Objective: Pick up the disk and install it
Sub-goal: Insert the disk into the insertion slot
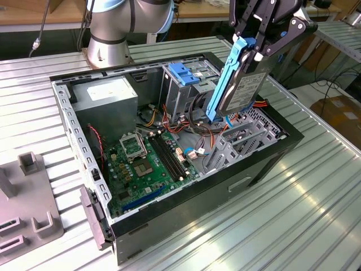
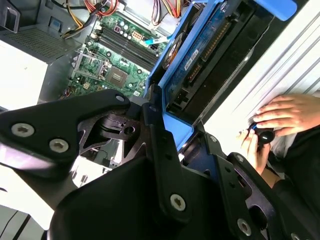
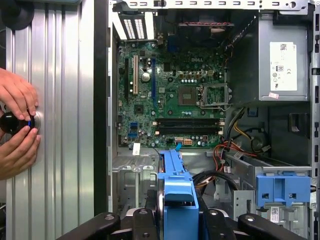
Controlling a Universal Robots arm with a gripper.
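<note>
tool clamped on upper end of the disk | disk on edge, tilted, lower end hanging over the open computer case at the exterior view's right, near the blue bracket | a person's hands on the bench beside the case

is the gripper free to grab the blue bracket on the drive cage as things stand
Probably not: the gripper is shut on the disk, held tilted above the open case. The blue bracket itself lies uncovered.
</note>
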